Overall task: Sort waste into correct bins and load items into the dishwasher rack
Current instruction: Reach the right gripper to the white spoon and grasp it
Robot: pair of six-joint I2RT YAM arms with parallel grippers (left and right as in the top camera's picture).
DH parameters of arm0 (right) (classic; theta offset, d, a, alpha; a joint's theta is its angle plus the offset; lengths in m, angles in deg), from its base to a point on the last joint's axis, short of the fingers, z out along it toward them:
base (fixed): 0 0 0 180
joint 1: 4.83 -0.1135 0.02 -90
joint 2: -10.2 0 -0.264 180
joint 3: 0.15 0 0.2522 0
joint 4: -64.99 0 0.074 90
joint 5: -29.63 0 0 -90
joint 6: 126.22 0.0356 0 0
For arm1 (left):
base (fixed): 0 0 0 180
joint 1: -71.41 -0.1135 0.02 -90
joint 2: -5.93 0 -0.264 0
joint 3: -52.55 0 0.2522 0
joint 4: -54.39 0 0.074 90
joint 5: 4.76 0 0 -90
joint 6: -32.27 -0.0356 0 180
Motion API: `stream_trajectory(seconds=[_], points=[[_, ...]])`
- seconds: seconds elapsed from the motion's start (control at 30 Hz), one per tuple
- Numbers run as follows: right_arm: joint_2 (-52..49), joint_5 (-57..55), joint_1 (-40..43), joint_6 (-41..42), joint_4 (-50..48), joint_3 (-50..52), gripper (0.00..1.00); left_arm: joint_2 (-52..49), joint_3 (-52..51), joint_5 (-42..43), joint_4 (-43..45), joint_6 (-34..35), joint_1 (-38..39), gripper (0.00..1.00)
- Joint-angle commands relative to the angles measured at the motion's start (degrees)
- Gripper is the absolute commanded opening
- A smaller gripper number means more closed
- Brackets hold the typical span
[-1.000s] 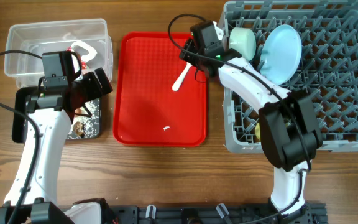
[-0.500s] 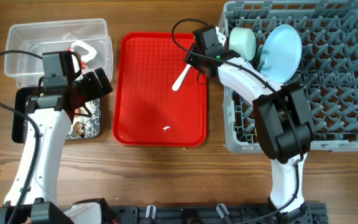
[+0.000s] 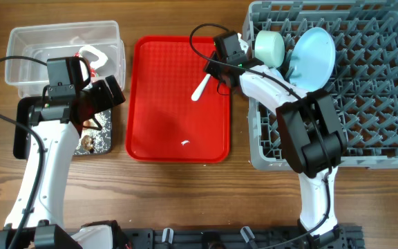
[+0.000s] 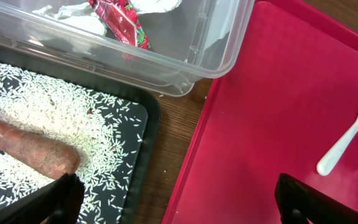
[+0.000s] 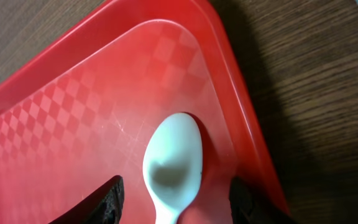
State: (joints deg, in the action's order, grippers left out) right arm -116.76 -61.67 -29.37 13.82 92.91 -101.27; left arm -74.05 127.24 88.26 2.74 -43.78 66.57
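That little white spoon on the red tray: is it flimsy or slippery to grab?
The white spoon looks like thin plastic, so probably light and a bit bendy. It lies flat on the smooth red tray, so it may skid rather than lift. Its bowl lies by the tray's raised rim, which might stop it.

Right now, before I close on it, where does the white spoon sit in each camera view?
Overhead: the white spoon lies at the upper right of the red tray, near its right rim.
Left wrist: the spoon is at the far right edge, on the tray.
Right wrist: the spoon's bowl is at lower centre, beside the tray's rim.
Shared landmark: the red tray.
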Motion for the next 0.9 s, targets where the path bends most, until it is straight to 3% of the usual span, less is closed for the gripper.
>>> stream_trajectory(seconds=[0.0, 0.73, 0.87], points=[[-3.58, 1.36, 0.17, 2.89, -0.22, 0.0, 0.53, 0.26, 0.48, -0.33, 0.15, -0.68, -0.2, 1.0], [-4.85, 0.87, 0.07, 2.54, -3.19, 0.0, 0.45, 0.26, 0.48, -0.33, 0.15, -0.68, -0.2, 1.0], [-4.96, 0.48, 0.02, 2.47, -3.17, 0.0, 0.35, 0.26, 0.48, -0.33, 0.15, -0.68, -0.2, 1.0]])
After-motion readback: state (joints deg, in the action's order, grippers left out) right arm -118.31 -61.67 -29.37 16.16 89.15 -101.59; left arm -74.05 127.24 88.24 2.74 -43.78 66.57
